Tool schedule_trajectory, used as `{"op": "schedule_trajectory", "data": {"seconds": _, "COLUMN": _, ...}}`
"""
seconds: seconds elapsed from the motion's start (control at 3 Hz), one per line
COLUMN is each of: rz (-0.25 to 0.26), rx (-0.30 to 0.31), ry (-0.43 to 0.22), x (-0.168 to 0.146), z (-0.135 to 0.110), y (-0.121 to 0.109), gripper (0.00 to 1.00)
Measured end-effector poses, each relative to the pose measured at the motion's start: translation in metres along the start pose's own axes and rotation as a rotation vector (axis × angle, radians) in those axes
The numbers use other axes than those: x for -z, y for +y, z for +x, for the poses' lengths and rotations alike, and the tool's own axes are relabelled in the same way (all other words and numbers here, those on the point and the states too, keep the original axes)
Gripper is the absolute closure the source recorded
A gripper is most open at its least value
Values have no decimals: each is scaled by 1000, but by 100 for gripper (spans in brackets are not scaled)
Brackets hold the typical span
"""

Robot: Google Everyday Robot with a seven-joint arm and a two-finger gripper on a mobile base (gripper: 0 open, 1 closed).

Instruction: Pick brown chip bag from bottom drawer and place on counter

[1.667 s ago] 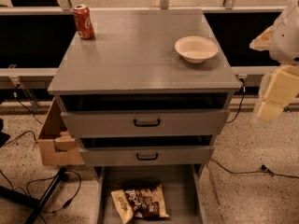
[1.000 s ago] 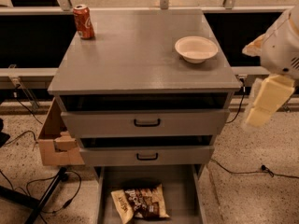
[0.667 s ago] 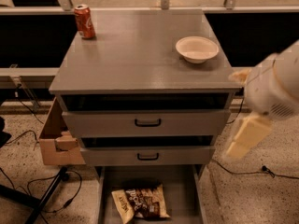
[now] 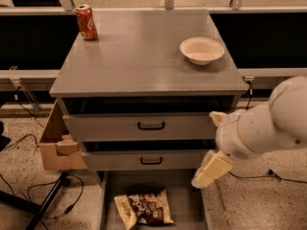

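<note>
The brown chip bag (image 4: pixel 144 208) lies flat on the floor of the open bottom drawer (image 4: pixel 189 200), left of its middle, dark front up with tan-yellow edges. The drawer is pulled out below two upper grey drawers. My gripper (image 4: pixel 211 169) hangs from the white arm (image 4: pixel 261 126) at the right, over the drawer's right rear corner. It is above and to the right of the bag and apart from it. The counter (image 4: pixel 139 51) is the grey cabinet top.
A red soda can (image 4: pixel 86 22) stands at the counter's back left and a white bowl (image 4: pixel 201 50) at its back right. A cardboard box (image 4: pixel 56 143) sits left of the cabinet. Cables and a black stand leg (image 4: pixel 50 200) lie on the floor at left.
My arm has swung down and leftward from beside the counter's right edge to about the level of the counter top, nearer the open bottom drawer. The bag, can and bowl have not moved.
</note>
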State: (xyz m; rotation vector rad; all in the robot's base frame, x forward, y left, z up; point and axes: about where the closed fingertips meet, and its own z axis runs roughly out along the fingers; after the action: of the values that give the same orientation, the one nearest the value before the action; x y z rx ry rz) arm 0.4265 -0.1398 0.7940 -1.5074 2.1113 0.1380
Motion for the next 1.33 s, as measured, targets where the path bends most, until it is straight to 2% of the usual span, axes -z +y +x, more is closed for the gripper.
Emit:
{"op": "schedule_trajectory", "data": {"seconds": 0.33, "rz": 9, "rx": -109, "ry": -92, "x": -80, "z": 9, "y": -11, "gripper": 0}}
{"op": "schedule_trajectory", "data": {"seconds": 0.67, "rz": 73, "rx": -179, "ry": -161, "x": -121, "z": 13, "y": -35, "gripper": 0}}
{"op": "schedule_trajectory", "data": {"seconds": 1.0, "rz": 138, "rx": -185, "ry": -191, "x": -121, "z": 8, "y": -52, "gripper": 0}}
{"op": "schedule_trajectory", "data": {"seconds": 1.33, "rz": 137, "rx": -185, "ry": -190, "x": -121, "z": 8, "y": -52, "gripper": 0}}
